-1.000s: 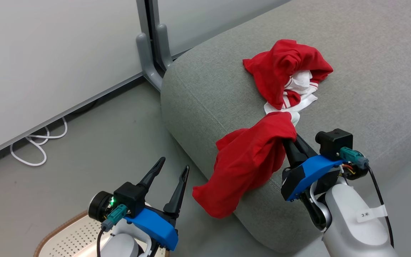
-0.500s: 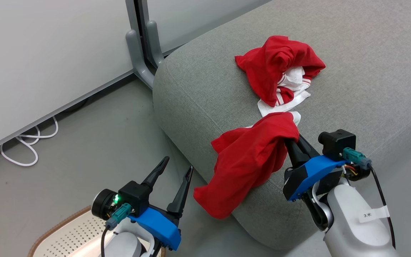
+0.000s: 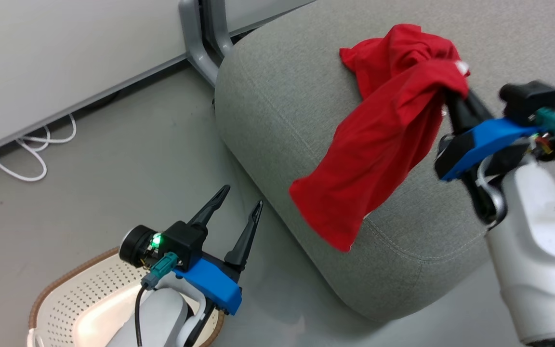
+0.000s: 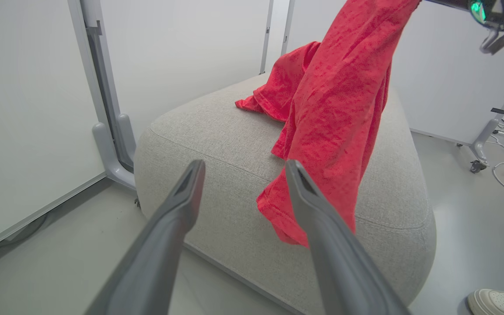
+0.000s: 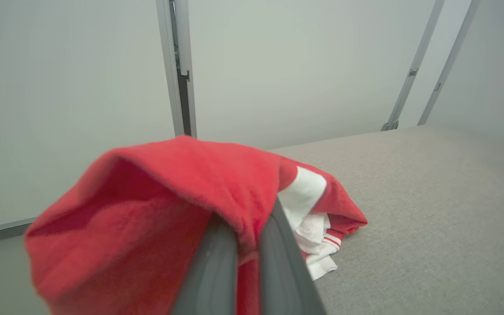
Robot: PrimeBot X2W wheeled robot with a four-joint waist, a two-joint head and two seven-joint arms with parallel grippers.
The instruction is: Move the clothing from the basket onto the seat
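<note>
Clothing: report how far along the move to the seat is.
Done: one red garment with white striped trim lies on the seat. In hand: the right gripper is shut on a second red garment hanging over the seat's edge. Left: lay it down and release. The basket's visible part, by the open left gripper, shows no clothing.

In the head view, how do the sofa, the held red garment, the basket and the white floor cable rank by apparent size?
Largest to smallest: sofa, red garment, basket (partly cut off by the frame), white cable.
</note>
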